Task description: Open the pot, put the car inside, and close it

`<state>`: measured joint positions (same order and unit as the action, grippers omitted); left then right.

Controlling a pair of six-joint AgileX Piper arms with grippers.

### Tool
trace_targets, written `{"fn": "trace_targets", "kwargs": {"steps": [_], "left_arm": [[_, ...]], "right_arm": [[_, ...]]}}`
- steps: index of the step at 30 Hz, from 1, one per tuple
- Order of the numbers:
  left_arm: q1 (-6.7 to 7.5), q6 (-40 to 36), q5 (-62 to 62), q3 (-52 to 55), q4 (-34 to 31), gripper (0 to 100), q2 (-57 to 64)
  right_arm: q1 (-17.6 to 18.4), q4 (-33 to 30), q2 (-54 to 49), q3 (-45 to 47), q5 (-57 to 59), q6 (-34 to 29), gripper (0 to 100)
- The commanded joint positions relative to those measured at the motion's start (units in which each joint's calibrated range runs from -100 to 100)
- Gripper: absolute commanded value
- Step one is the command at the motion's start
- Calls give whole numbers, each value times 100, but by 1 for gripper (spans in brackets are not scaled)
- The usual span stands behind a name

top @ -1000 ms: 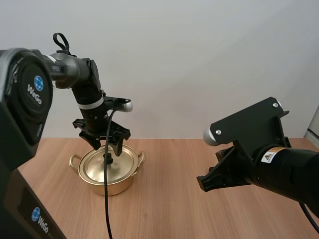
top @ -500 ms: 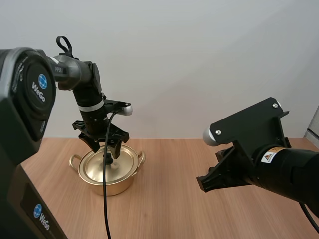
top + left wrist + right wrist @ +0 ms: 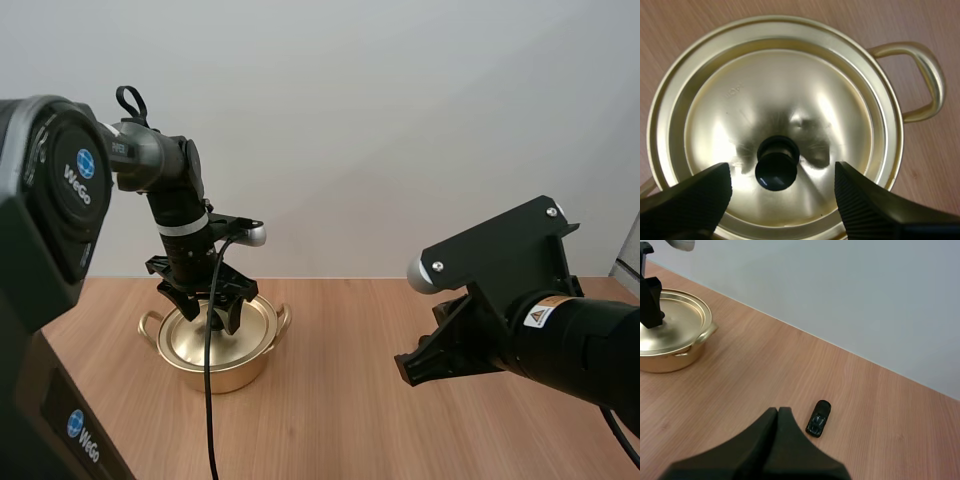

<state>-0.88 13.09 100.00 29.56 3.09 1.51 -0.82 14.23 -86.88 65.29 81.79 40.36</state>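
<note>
Pincers: the left pincer (image 3: 782, 170) is open, the right pincer (image 3: 777, 412) is closed on nothing.
Left fingers (image 3: 867, 210): ribbed and black, they stand apart with one on each side of the knob (image 3: 776, 167), and neither touches it (a strip of gold shows in both gaps).
Knob: black, round and upright at the middle of the lid (image 3: 790, 85), right between those fingers.
Lid: gold and domed, seated flat on the pot (image 3: 214, 372), with its edge lying inside the pot's rim all round.
Pot: gold, shallow and closed, with a loop handle (image 3: 922, 75) at its side (plainest from the left wrist). It stands on the bench (image 3: 340, 430), toward the far left in the high view.
Left arm (image 3: 170, 190): reaches down over the pot, the pincer pointing at the lid from above.
Right fingers (image 3: 750, 450): pressed together as one dark wedge, held above the bench with the tip toward the car (image 3: 818, 425).
Car: small and dark, lying on bare wood just beside the wedge's tip, outside the pot and well apart from it.
Right arm (image 3: 540, 320): in the high view it comes in from the right side above the bench, far from the pot.
Bench: light wood with a fine grain.
</note>
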Motion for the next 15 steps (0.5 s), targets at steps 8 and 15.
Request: {"fn": "trace_targets", "kwargs": {"steps": [8, 15], "left_arm": [[5, 123, 0, 36, 277, 95, -3], [5, 159, 0, 36, 291, 88, -3]], "right_arm": [[-5, 5, 1, 3, 6, 8, 0], [-5, 5, 1, 3, 6, 8, 0]]}}
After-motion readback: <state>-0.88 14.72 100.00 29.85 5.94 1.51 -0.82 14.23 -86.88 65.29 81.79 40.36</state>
